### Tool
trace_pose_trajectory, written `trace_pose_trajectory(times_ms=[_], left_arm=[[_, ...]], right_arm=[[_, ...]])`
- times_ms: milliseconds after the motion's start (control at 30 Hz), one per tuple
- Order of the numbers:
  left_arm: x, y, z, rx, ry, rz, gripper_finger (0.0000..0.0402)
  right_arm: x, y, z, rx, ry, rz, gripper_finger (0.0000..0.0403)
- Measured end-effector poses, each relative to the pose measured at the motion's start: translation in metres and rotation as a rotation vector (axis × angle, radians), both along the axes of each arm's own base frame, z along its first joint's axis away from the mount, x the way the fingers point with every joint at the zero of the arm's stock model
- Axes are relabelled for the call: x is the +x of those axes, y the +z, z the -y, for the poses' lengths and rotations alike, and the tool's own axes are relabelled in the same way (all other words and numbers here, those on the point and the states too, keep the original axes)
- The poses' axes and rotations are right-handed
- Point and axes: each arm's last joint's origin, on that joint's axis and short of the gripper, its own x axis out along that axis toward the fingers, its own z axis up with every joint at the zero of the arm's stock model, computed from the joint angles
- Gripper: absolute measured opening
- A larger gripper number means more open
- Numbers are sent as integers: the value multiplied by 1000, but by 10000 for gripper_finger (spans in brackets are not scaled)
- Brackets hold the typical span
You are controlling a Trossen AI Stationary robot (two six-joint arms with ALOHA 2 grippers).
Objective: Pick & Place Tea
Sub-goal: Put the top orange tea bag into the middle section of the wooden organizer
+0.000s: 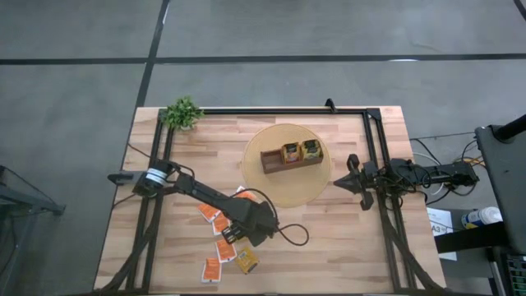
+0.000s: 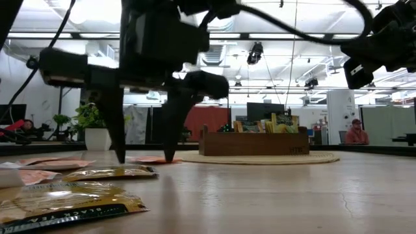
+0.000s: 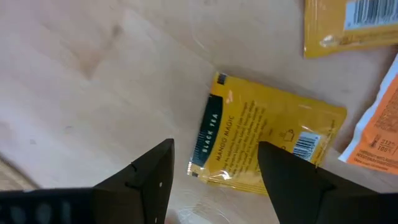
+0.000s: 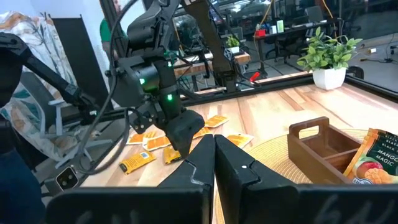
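Several tea sachets, orange-and-white point(image 1: 212, 270) and yellow point(image 1: 246, 260), lie flat on the wooden table's near left part. My left gripper point(image 1: 238, 234) points down among them, open. In the left wrist view its fingers point(image 3: 155, 180) straddle one end of a yellow sachet point(image 3: 273, 134) marked with a dark label, which lies flat on the table. In the low view the fingertips point(image 2: 145, 159) stand close above the tabletop. My right gripper point(image 1: 337, 182) waits shut at the table's right side, level, its fingers together point(image 4: 214, 155).
A brown wooden box point(image 1: 292, 156) holding a few sachets stands on a round woven mat point(image 1: 271, 193) at the table's middle far side. A small potted plant point(image 1: 182, 113) stands at the far left corner. Black frame rails point(image 1: 374, 148) run along the table's sides.
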Motion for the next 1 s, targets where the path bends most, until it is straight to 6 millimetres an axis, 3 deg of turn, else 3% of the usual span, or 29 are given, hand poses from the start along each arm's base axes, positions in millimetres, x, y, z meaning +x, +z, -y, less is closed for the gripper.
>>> trace_pose_trajectory(times_ms=[300,400,700,867,1000], left_arm=[[-3,-12,0,-21,-3,38,216],[-4,-13,0,-26,-4,28,182],[-3,-11,0,-40,-2,23,19],[-5,-7,-1,-45,7,29,3],[-7,11,-3,-27,14,73,1]], right_arm=[[0,0,0,0,0,0,8],[0,0,0,0,0,0,8],[0,0,0,0,0,0,8],[0,0,0,0,0,0,8],[0,0,0,0,-1,0,8]])
